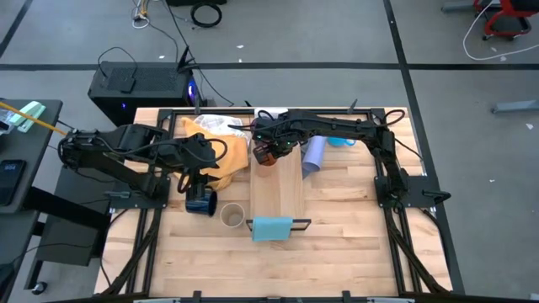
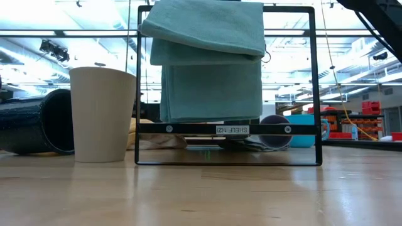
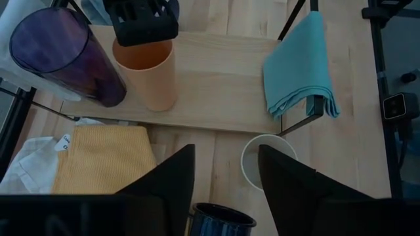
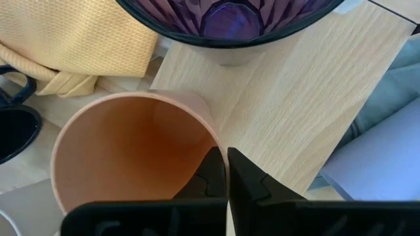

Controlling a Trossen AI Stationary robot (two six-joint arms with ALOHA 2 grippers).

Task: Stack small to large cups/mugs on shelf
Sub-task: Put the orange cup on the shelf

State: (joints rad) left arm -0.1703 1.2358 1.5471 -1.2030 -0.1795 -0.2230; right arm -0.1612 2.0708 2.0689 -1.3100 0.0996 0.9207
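The shelf (image 1: 278, 189) is a pale plank with a light-blue cloth (image 1: 271, 227) at its near end. The orange cup (image 3: 146, 72) stands on its far part beside the dark purple tumbler (image 3: 65, 56). My right gripper (image 4: 226, 160) is shut on the orange cup's rim. My left gripper (image 3: 226, 164) is open and hovers well above the navy mug (image 1: 200, 202), which lies on its side (image 2: 38, 122) on the table. The beige cup (image 1: 232, 216) stands upright near the shelf's near end. The lavender cup (image 1: 313, 154) lies right of the shelf, and the bright blue mug (image 1: 341, 140) sits beyond it. My right gripper pinches the orange cup's rim (image 4: 203, 134), one finger inside the cup and one outside. The fingers come from above, pointing down. The cup is upright, its base (image 3: 161, 105) on the shelf plank.
A yellow cloth (image 1: 219, 143) and white cloth (image 3: 26, 164) lie left of the shelf's far end. The shelf's black metal frame (image 2: 226, 129) stands at its near end under the light-blue cloth. Bare tabletop (image 1: 354, 227) lies near and right.
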